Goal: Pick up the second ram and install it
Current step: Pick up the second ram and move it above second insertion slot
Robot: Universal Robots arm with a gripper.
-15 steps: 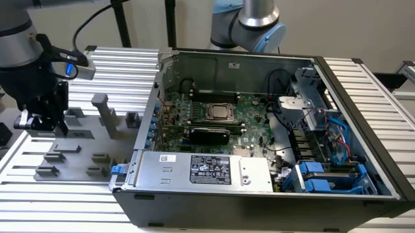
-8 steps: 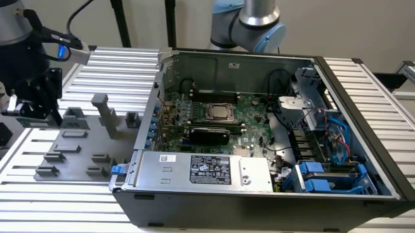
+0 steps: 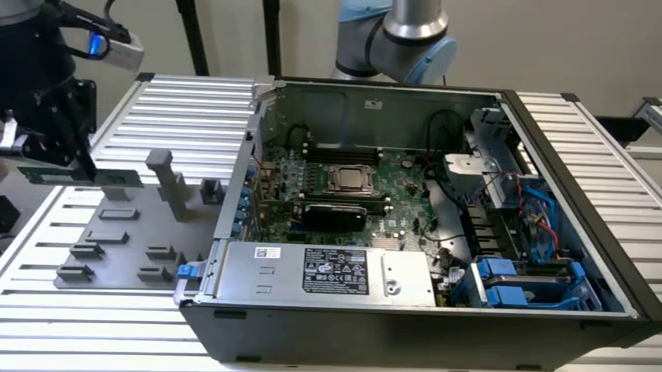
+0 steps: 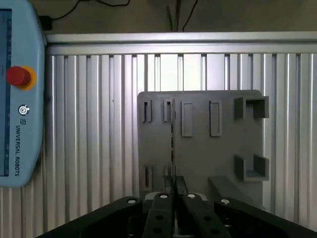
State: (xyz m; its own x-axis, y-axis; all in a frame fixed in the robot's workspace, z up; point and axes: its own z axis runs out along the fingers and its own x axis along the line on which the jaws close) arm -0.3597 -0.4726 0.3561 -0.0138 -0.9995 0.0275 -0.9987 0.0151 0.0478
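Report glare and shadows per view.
Exterior view: ribbed table glares white; computer case interior sits darker. Wrist view: glare peaks on the table's ribs by the end rail; fixture plate evenly lit; second ram in the tool reads as a dark edge.

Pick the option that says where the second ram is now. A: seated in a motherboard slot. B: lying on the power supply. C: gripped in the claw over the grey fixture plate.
C: the claw grips the second ram above the grey fixture plate.
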